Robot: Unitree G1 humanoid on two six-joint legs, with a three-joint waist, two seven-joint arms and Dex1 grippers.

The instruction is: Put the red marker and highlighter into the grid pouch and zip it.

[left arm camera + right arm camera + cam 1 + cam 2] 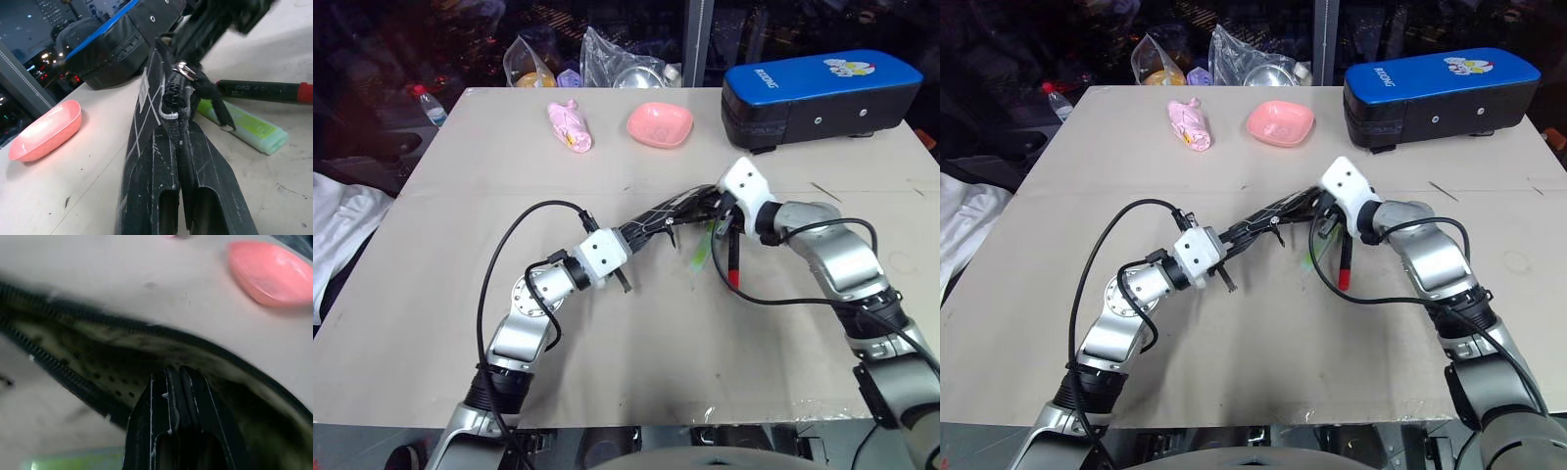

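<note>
The left gripper [628, 238] has its fingers pressed together on the near-left end of the grid pouch [661, 221], holding that end just above the table [460, 245]. In the left wrist view the pouch's zipper edge and metal pull ring sit right past the fingertips. The pouch stretches to the right and farther away, toward the right gripper [722, 208]. The right gripper's fingers are nearly together, their tips inside the pouch's unzipped mouth, as the right wrist view shows. Whether they pinch the fabric I cannot tell.

The highlighter [702, 251] lies on the table just near of the pouch, below the right gripper. The red marker [732, 257] lies just to its right, red end toward the near side. Both are outside the pouch.

At the far side, a pink wrapped bundle [571, 126] lies left of a pink bowl [660, 124], which looks empty. Farther right stands a blue-and-black case [818, 93], closed. Beyond the table's far edge are plastic bags [607, 61], with a bottle [429, 105] off the far-left corner. White cloth [342, 235] lies off the table's left edge.
</note>
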